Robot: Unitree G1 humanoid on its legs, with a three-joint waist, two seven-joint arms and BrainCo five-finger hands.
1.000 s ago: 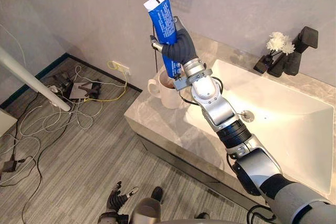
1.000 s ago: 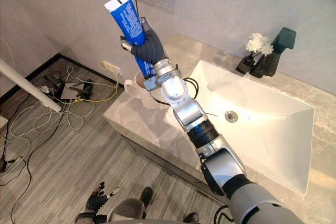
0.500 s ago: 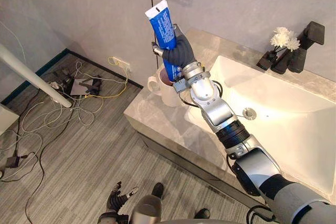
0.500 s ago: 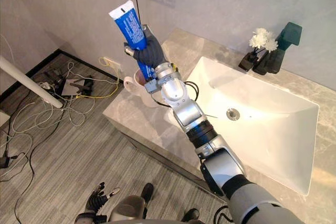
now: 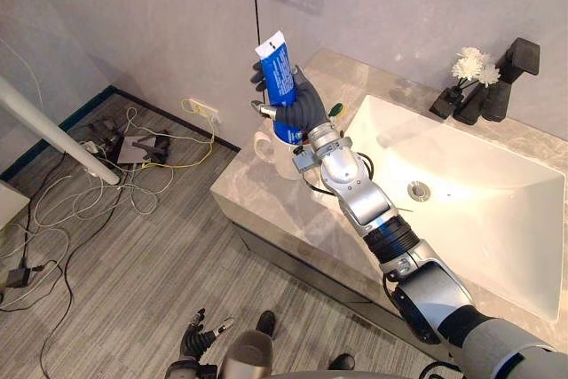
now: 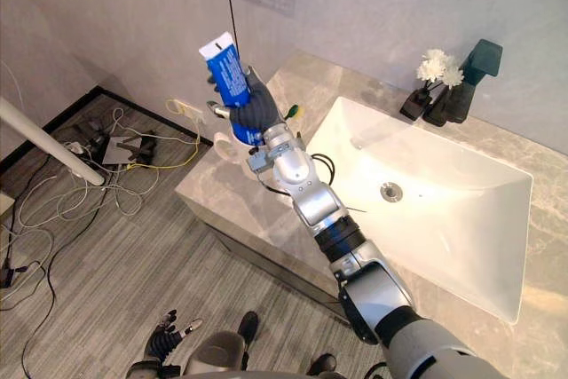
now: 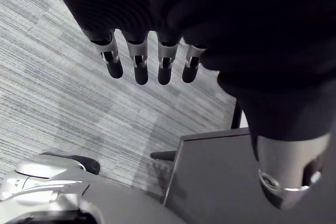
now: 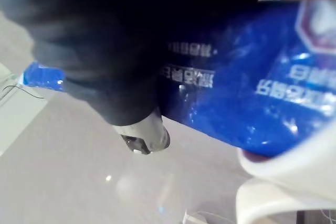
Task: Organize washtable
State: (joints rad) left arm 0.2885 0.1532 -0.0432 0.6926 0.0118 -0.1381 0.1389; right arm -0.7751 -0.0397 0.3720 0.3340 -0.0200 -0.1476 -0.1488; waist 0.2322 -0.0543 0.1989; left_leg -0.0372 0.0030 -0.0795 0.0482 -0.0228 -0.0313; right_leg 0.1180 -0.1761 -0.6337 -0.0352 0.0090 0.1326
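Right hand (image 5: pixel 300 106) is opening round a blue toothpaste tube (image 5: pixel 276 67), fingers & thumb letting go of its lower half. Tube is near upright w/ a slight tilt, flat end up. Its btm end sits in the mouth of the white mug (image 5: pixel 277 159); can't tell if it reaches the mug's floor. Mug stands on the grey counter (image 5: pixel 266 210), just beside the white sink (image 5: pixel 479 210). Left hand (image 7: pixel 137 61) hangs low over the floor, fingers straight & relaxed.

Grey marble washtable (image 5: pixel 253 194) bears a white mug (image 5: pixel 273 158) and flower vase (image 5: pixel 446 104)
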